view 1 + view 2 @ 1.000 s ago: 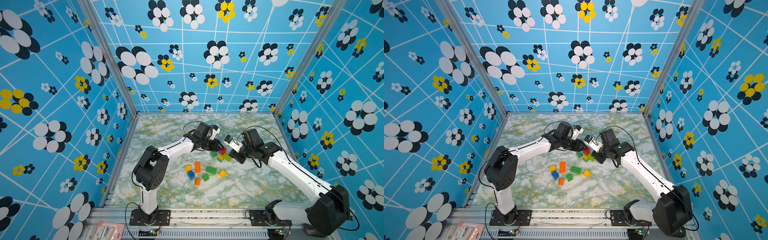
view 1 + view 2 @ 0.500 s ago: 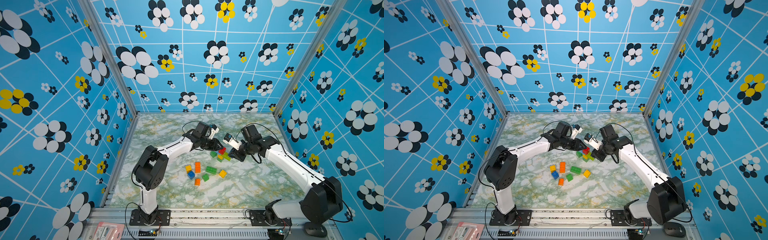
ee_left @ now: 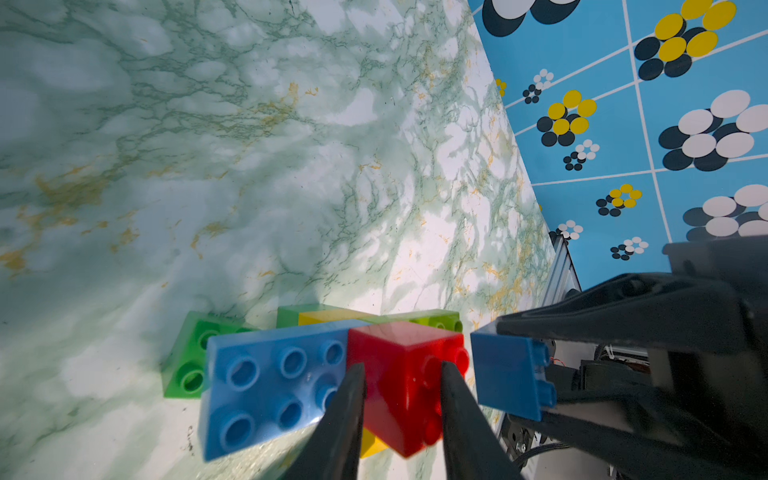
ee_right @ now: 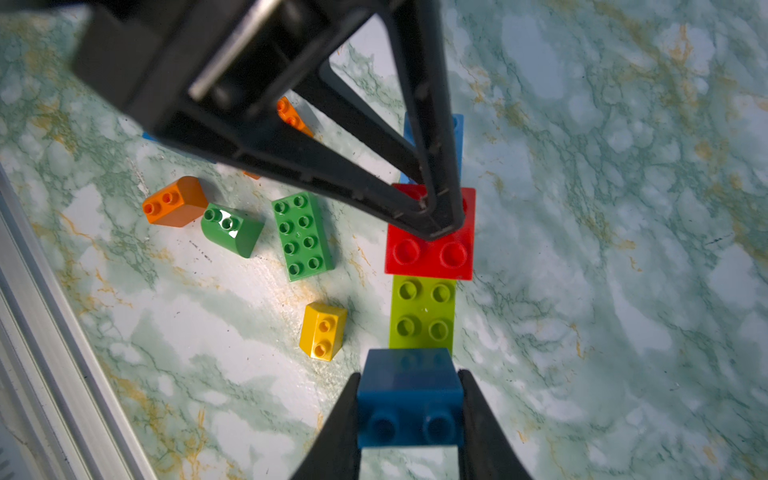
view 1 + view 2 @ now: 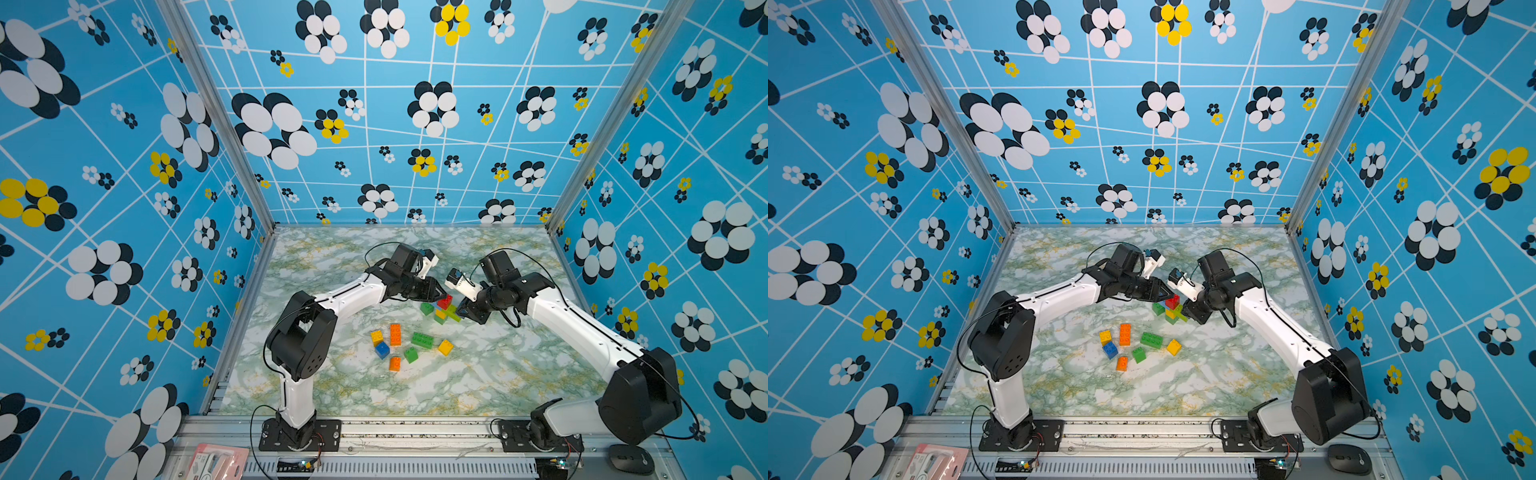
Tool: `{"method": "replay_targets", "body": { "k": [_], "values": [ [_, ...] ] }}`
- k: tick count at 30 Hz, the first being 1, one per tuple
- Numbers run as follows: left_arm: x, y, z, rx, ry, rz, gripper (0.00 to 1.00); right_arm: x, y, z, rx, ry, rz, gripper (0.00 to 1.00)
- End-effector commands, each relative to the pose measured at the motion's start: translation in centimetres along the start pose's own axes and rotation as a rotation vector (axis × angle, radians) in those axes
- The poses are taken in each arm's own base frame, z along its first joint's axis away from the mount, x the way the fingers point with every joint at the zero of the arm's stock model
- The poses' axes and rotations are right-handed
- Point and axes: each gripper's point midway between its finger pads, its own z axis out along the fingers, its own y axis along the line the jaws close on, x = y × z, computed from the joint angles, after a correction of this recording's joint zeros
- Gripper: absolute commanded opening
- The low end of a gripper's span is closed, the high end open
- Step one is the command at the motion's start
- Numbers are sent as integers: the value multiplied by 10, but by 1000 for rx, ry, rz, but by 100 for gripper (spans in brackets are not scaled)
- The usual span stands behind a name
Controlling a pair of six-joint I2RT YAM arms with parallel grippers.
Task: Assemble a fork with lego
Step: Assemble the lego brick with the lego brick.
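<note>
Scene: two white-and-black robot arms reach inward over a green-veined marble counter (image 5: 498, 374), enclosed by blue walls printed with flowers.
Left tool (image 3: 402, 368): clenched on the red brick (image 3: 405, 395), with one black finger pressed to each side of it.
Red brick: square with four studs. It tops a small cluster of lego towards the back of the counter, between the two tools.
Cluster: a lime brick (image 4: 422, 311) sticks out from under the red brick on the right tool's side. A long blue brick (image 3: 270, 382) runs out on the opposite side. A yellow piece (image 3: 328, 318) peeks out beneath.
Green square brick (image 5: 426, 308): on the counter just beside the cluster, on the left arm's side.
Right tool (image 4: 409, 375): grasping a small blue brick (image 4: 409, 399), with a finger on each side.
Small blue brick: held over the free end of the lime brick; whether the two touch cannot be told. The left wrist view shows a thin gap between it and the red brick.
Loose lego: seven bricks lie scattered nearer the arm bases, well apart from both tools.
Loose pieces: a yellow square brick (image 5: 377, 336), a long orange brick (image 5: 395, 334), a blue square brick (image 5: 382, 350), a long green brick (image 5: 422, 340), a yellow sloped brick (image 5: 445, 347), a green sloped brick (image 5: 411, 354) and an orange sloped brick (image 5: 395, 363).
</note>
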Motion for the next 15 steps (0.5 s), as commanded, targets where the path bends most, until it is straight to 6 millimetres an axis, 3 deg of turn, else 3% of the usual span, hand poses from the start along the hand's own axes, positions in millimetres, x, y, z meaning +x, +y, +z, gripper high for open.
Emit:
{"method": "replay_targets", "body": {
  "k": [1,15],
  "values": [
    [23,15,15,-23,72,-37,33,5,1,6,-4,-3,26,0],
    [25,15,18,-27,77,-32,33,15,1,15,-5,27,41,0]
  ]
}}
